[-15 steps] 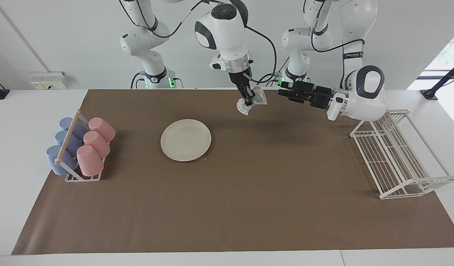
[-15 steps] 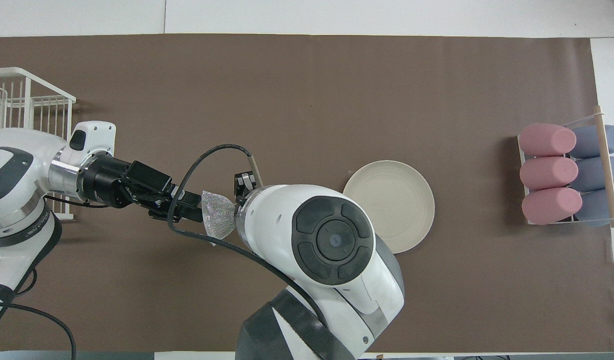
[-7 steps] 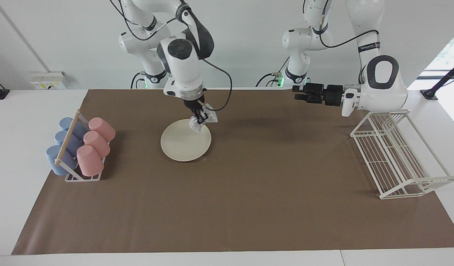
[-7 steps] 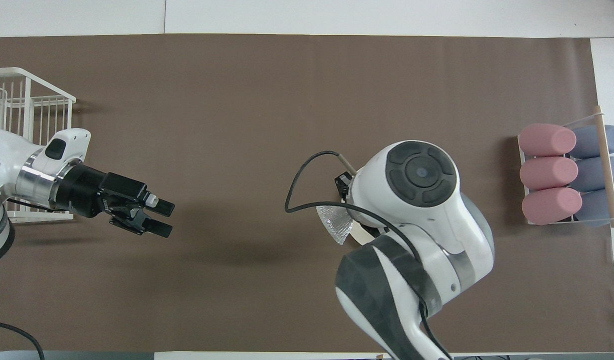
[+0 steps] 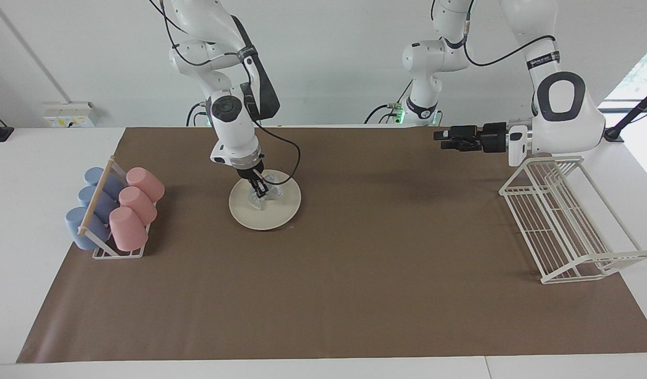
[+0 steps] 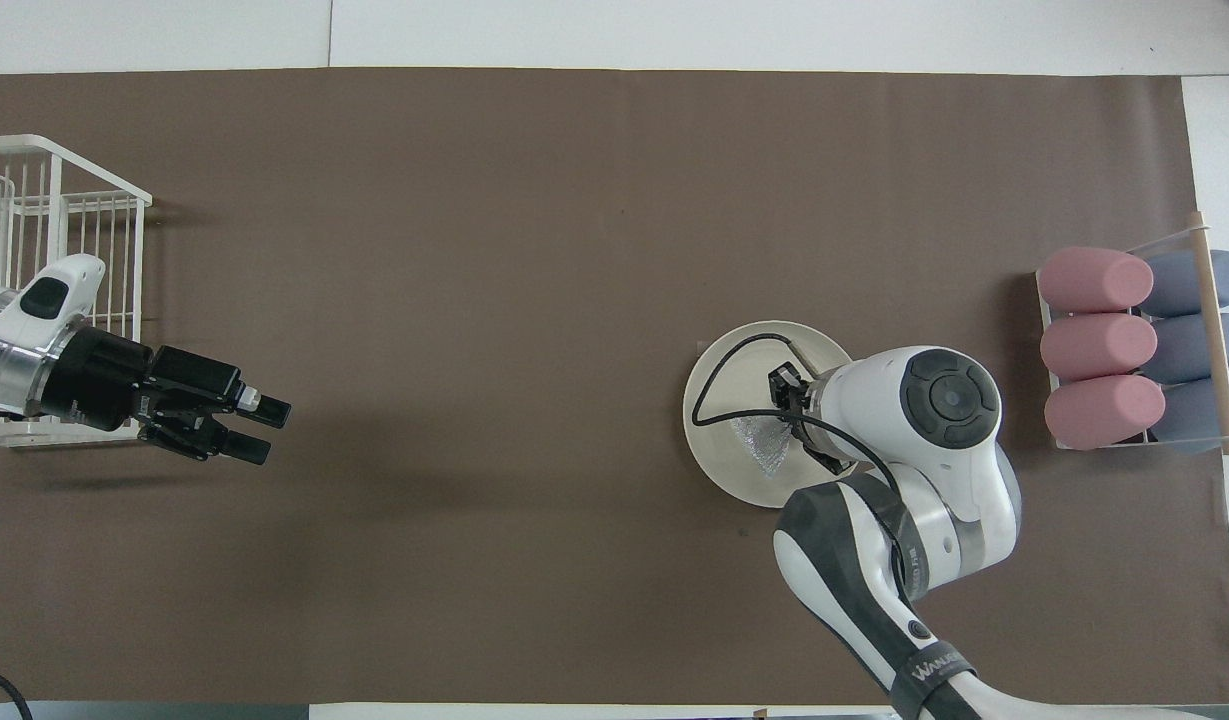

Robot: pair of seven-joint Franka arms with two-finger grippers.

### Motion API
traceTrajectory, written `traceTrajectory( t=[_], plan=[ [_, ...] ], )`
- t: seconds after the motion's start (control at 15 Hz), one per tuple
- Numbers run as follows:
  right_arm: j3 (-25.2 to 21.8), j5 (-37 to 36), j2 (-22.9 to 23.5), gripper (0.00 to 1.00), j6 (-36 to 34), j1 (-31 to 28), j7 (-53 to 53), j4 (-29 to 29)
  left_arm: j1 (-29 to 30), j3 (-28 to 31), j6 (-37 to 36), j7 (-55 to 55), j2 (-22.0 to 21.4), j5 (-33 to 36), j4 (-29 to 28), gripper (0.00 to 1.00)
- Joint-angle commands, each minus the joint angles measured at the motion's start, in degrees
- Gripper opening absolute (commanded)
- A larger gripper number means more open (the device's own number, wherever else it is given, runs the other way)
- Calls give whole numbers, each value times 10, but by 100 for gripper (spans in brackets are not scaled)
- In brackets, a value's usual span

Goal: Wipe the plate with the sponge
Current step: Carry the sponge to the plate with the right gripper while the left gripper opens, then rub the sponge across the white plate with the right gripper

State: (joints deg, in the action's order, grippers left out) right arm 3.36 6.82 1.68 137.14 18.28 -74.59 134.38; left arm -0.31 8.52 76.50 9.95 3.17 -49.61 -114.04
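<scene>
Facing view: the right gripper [image 5: 260,192] pinched the sponge [image 5: 264,194] against the cream plate [image 5: 265,215]. The left gripper [image 5: 442,140] hung open over the brown mat [image 5: 355,273].

Overhead view: the sponge [image 6: 760,445] lay on the plate [image 6: 719,475], the right gripper's fingertips hidden; the left gripper [image 6: 261,432] stood spread beside the wire rack [image 6: 34,210].

The right gripper [image 5: 261,192] is down on the plate [image 5: 281,213], with the sponge [image 5: 268,193] under it on the plate. The cup rack [image 5: 103,247] with 6 cups stands beside the plate, at the right arm's end. The left gripper [image 5: 443,141] hangs over bare mat, just beside the wire rack [image 5: 565,221].
</scene>
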Motion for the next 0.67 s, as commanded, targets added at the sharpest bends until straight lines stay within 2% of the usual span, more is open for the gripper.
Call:
traceTrajectory(
  t=[0.0, 0.27, 0.6],
  plan=[
    [2, 35, 5, 0, 26, 21, -2, 14, -2, -3, 29, -11, 1, 18, 7, 100],
    [2, 56, 36, 0, 59, 47, 1, 20, -9, -7, 53, -12, 1, 85, 14, 100],
    [1, 56, 40, 0, 58, -23, 121, 20, -37, -9, 105, -60, -3, 169, 18, 100]
  ],
)
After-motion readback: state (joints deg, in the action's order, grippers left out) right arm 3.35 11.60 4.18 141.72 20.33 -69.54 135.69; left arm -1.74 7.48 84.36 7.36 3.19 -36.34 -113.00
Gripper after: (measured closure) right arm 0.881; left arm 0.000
